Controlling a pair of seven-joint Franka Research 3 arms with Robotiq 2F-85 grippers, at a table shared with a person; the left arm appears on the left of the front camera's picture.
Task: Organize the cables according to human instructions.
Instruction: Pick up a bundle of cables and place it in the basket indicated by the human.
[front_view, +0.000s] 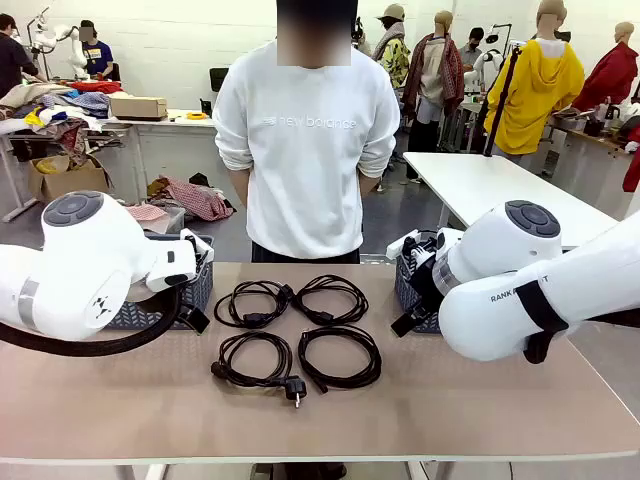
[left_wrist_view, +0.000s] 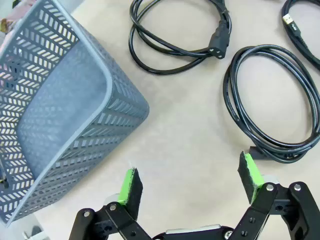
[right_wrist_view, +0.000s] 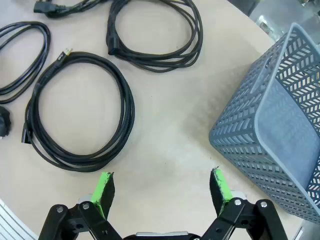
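Left arm: in from the left side, wrist low beside the left grey mesh basket (front_view: 195, 295). Left hand (left_wrist_view: 188, 167): pointed down at bare worktop (front_view: 450, 400), pads apart, nothing between them. Black coiled cable (left_wrist_view: 229, 100) just beside one pad in the wrist view, basket wall on the other side.

Right arm: mirrored, beside the right grey mesh basket (right_wrist_view: 270, 115). Right hand (right_wrist_view: 161, 175): pads apart, empty, over bare worktop. Nearest coiled cable (right_wrist_view: 129, 107) near one pad, not touching.

Four cables (front_view: 258, 320): flat at worktop centre, two rows of two, between the baskets.
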